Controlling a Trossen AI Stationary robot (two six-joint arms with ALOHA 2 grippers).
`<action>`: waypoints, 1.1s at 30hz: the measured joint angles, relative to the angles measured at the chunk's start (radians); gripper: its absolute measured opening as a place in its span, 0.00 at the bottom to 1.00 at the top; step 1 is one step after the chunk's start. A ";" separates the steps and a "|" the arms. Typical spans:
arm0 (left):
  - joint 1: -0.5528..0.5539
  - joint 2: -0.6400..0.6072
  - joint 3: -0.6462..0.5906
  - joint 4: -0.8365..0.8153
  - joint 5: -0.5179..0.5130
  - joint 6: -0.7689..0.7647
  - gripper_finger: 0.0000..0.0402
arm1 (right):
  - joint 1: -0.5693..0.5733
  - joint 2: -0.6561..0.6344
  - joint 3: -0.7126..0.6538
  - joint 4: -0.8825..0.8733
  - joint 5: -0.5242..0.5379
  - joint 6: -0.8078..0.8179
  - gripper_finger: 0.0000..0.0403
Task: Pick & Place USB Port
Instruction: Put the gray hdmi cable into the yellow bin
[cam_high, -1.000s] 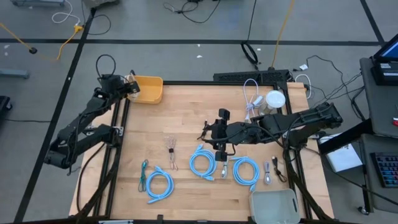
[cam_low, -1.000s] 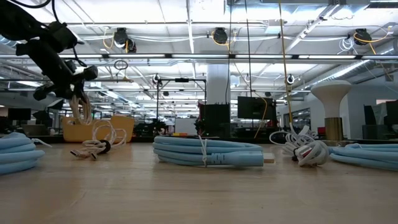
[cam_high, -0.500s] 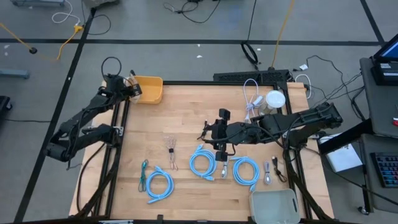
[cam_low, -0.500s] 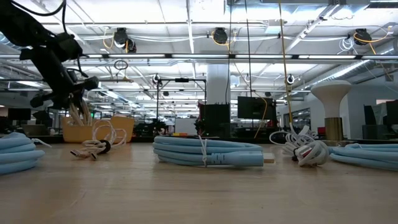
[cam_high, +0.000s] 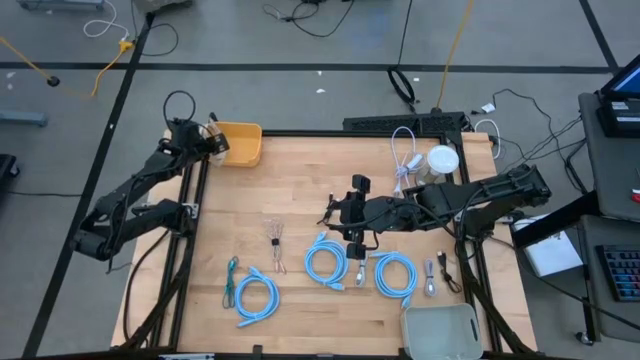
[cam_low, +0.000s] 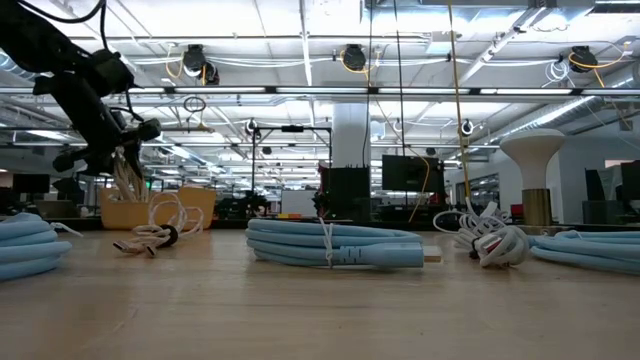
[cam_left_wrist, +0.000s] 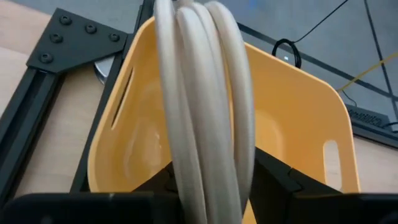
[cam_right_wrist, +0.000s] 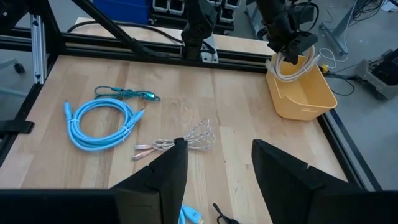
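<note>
A coiled white cable (cam_left_wrist: 205, 93) hangs from my left gripper (cam_high: 207, 138) over the yellow bin (cam_high: 240, 148) at the table's far left corner. In the right wrist view the coil's lower loops (cam_right_wrist: 289, 67) dip inside the bin (cam_right_wrist: 301, 93); whether they touch its floor I cannot tell. In the low view the coil (cam_low: 125, 178) dangles below the gripper (cam_low: 120, 155). My right gripper (cam_high: 335, 212) waits open above the table's middle, with nothing between its fingers (cam_right_wrist: 177, 162). My left gripper pinches the upper part of the white coil (cam_left_wrist: 208, 168), several strands together, between its two fingers. The fingers slant down toward the bin from the table's left side. The strands run out past the fingertips, and the coil hangs slack below them.
Three light-blue cable coils (cam_high: 325, 262) (cam_high: 395, 272) (cam_high: 255, 295) lie toward the near edge. With them are a thin pinkish cable (cam_high: 275, 245) and a green one (cam_high: 232, 278). A white cable (cam_high: 405, 160) and a white round object (cam_high: 443, 160) sit far right; a pale bin (cam_high: 440, 325) stands near right.
My left gripper has tipped a little further down over the yellow bin, with the white coil still hanging from it.
</note>
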 joint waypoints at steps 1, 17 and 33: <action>0.000 0.000 0.000 0.000 0.000 -0.001 0.30 | 0.000 0.000 0.000 0.000 0.000 0.000 0.42; 0.002 0.065 0.079 -0.117 0.004 -0.009 0.30 | 0.005 0.000 0.000 -0.008 -0.002 0.008 0.42; 0.003 0.084 0.105 -0.119 -0.015 -0.152 0.29 | 0.012 -0.011 0.000 -0.009 -0.001 0.007 0.42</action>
